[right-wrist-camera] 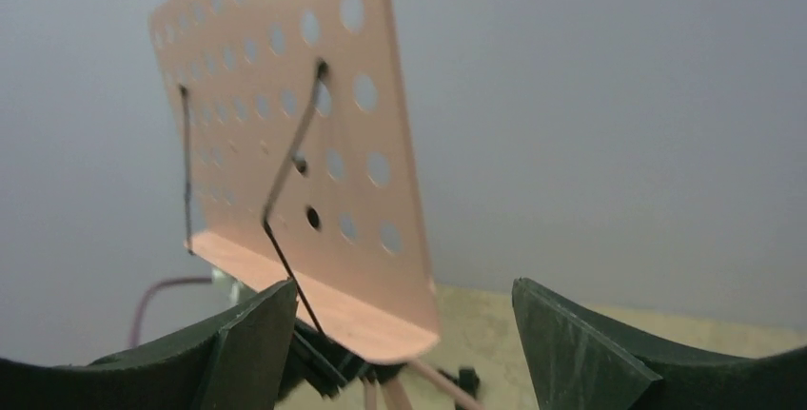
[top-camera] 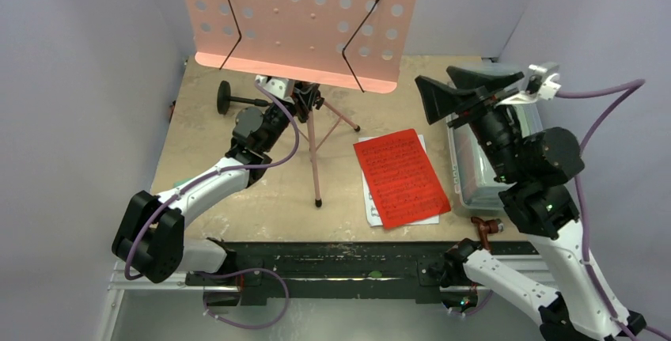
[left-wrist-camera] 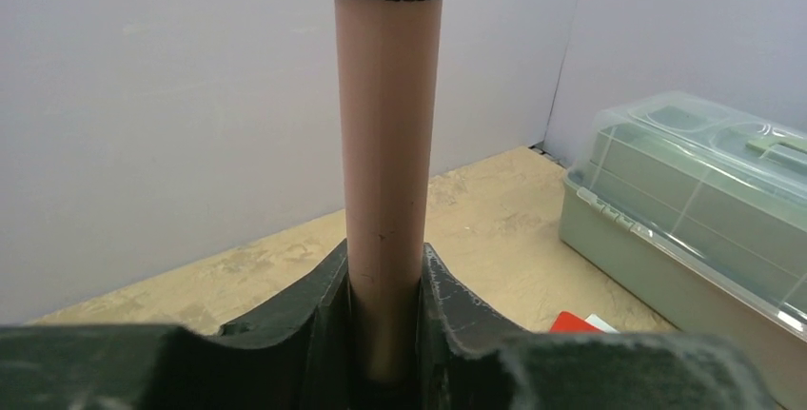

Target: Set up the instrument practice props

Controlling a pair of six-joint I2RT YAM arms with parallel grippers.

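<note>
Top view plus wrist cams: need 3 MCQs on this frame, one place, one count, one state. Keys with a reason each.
1. Where does the red sheet-music page lie?
A. flat on the table, between the pink music stand and the clear lidded box
B. propped upright on the stand
C. inside the box

2. How many black wire page-holders does the stand carry?
A. one
B. two
C. four

3. What is the left gripper doing?
A. open above the table
B. shut on the stand's pole
C. shut on the red page

Key:
1 A, the top view shows it lying flat beside the box.
2 B, two bent wires show on the stand.
3 B, the left wrist view shows both fingers pressed against the pole.
</note>
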